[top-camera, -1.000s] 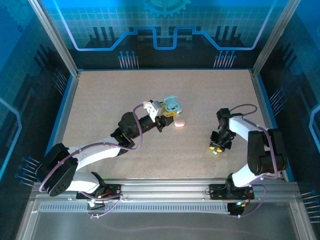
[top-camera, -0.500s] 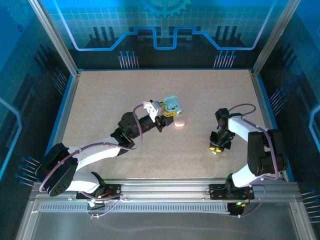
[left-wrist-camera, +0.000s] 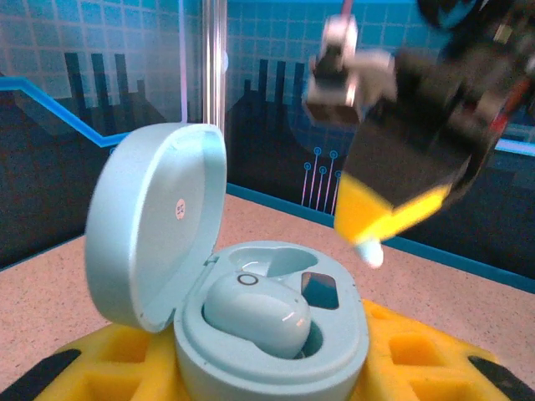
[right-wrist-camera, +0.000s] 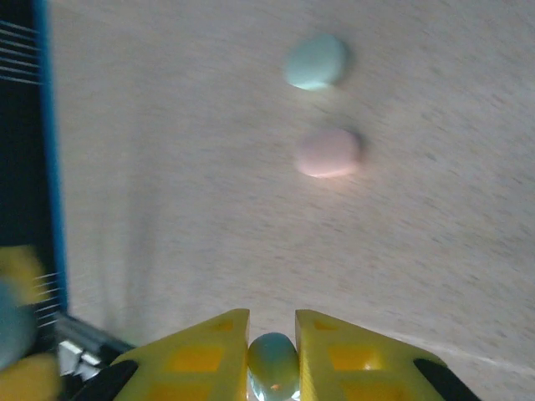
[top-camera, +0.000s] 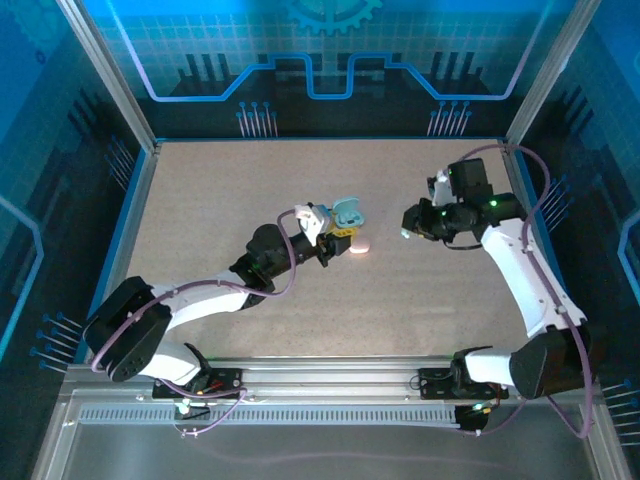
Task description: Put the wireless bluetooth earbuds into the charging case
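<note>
Your left end effector (top-camera: 336,233) is closed around the open charging case (left-wrist-camera: 334,338), lid up, so it cannot slide. Your right end effector (top-camera: 410,227) pinches a pale blue earbud (right-wrist-camera: 273,364) near the case, ready to go in.

One earbud (left-wrist-camera: 255,313) in case (left-wrist-camera: 155,238); second earbud (right-wrist-camera: 273,366) in right tool (right-wrist-camera: 272,327).

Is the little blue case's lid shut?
No, the pale blue case stands open, its lid tilted back, with one earbud seated inside.
</note>
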`<state>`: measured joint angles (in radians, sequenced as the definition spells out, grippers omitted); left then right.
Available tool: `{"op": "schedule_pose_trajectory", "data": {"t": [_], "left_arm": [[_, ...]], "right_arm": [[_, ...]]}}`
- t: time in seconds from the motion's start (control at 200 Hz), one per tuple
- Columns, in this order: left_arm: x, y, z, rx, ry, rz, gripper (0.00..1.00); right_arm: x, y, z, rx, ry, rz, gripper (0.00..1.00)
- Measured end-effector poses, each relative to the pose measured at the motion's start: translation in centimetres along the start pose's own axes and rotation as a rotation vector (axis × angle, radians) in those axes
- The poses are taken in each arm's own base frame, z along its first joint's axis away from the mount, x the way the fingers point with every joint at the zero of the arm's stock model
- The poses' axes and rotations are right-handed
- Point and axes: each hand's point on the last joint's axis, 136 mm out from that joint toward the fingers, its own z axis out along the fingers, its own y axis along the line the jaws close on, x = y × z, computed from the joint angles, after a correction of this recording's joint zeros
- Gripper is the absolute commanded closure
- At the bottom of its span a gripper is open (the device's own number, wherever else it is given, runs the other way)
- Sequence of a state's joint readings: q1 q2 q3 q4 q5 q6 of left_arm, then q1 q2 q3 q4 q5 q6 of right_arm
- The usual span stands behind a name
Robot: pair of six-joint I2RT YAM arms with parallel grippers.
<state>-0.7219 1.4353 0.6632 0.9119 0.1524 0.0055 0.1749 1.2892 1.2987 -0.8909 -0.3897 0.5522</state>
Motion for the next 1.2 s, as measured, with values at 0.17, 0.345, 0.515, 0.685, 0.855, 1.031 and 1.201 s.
{"op": "schedule_pose_trajectory", "data": {"t": [0.17,0.345,0.515,0.685,0.855,1.031,1.201], "left_arm": [[0.7,-0.5,0.2,0.032,0.015,-0.007,0.65],[0.8,-1.1,0.3,0.070,0.019,-0.010,0.66],[0.2,-1.5,0.5,0.096,0.007,-0.007,0.66],[0.1,-1.8,0.5,0.115,0.005,-0.006,0.66],[0.4,-2.1,0.6,0.134,0.013,-0.008,0.66],[0.4,-2.3,0.5,0.144,0.014,-0.018,0.66],[0.3,-2.2,0.5,0.141,0.011,-0.032,0.65]], "right_arm": [[0.0,5.9,-1.6,-0.174,0.016,-0.100,0.79],[0.9,9.4,-1.4,-0.283,0.075,-0.158,0.79],[1.8,10.3,-0.4,-0.316,0.132,-0.171,0.79],[2.1,10.4,0.4,-0.315,0.159,-0.168,0.79],[2.1,10.3,0.7,-0.311,0.165,-0.166,0.79],[2.2,10.2,1.0,-0.303,0.169,-0.171,0.79],[2.3,9.6,1.5,-0.270,0.173,-0.178,0.79]]}}
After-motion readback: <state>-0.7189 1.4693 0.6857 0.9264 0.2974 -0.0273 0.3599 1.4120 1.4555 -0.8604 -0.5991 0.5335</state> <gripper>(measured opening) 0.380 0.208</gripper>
